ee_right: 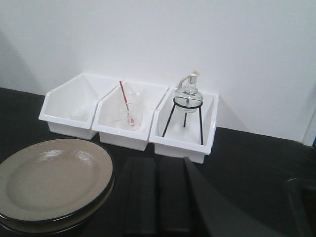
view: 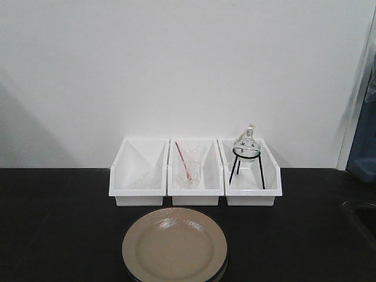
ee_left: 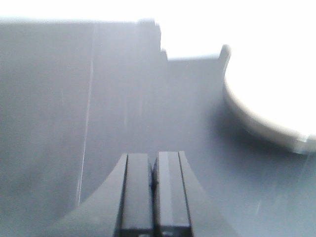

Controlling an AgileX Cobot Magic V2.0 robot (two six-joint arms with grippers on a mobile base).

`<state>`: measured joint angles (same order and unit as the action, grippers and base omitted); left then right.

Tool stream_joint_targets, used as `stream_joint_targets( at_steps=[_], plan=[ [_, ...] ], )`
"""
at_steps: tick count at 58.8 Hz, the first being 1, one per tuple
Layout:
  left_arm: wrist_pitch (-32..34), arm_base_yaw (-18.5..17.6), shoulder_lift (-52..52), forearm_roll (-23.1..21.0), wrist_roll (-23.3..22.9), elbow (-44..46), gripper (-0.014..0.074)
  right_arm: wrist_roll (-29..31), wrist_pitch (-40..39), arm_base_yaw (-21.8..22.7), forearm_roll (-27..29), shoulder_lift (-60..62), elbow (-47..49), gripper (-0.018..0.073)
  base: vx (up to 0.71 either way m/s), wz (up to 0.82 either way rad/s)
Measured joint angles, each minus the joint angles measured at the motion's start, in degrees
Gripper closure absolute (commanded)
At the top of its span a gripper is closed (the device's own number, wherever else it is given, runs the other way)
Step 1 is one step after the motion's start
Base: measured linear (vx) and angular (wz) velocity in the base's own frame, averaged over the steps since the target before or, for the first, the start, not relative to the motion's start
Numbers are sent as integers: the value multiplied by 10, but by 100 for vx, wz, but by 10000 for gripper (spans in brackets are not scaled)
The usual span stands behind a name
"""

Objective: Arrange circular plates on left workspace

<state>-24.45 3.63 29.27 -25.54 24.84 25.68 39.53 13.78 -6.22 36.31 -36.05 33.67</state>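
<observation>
Two beige-tan round plates (view: 174, 245) lie stacked one on the other on the black bench top (view: 59, 223), in front of the white bins. The stack also shows at lower left in the right wrist view (ee_right: 49, 180) and at right, overexposed, in the left wrist view (ee_left: 266, 94). My left gripper (ee_left: 154, 163) is shut and empty, above bare bench to the left of the plates. My right gripper (ee_right: 158, 165) is shut and empty, to the right of the plates. Neither gripper shows in the front view.
Three white bins (view: 195, 173) stand in a row against the wall: the left one holds a clear glass item, the middle holds a glass beaker with a red rod (view: 188, 167), the right a glass flask on a black tripod (view: 247, 154). A recessed sink (view: 361, 217) is at far right.
</observation>
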Motion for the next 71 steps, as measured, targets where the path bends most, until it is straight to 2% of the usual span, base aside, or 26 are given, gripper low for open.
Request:
stream_joint_targets(
  at_steps=[13,45,53,60,71],
  plan=[
    [23,0,-44,-23,13,-10,596,0,-11,0,1,4,-9,563,0,0],
    [1,0,-47,-24,13,-10,596,0,-11,0,1,4,-9,563,0,0],
    [1,0,-75,-23,13,-11,596,0,-11,0,1,4,-9,563,0,0],
    [10,0,-127,22,1,-31,596,0,-11,0,1,4,-9,563,0,0],
    [16,0,-237,108,-61,-117,596,0,-11,0,1,4,-9,563,0,0]
  ],
)
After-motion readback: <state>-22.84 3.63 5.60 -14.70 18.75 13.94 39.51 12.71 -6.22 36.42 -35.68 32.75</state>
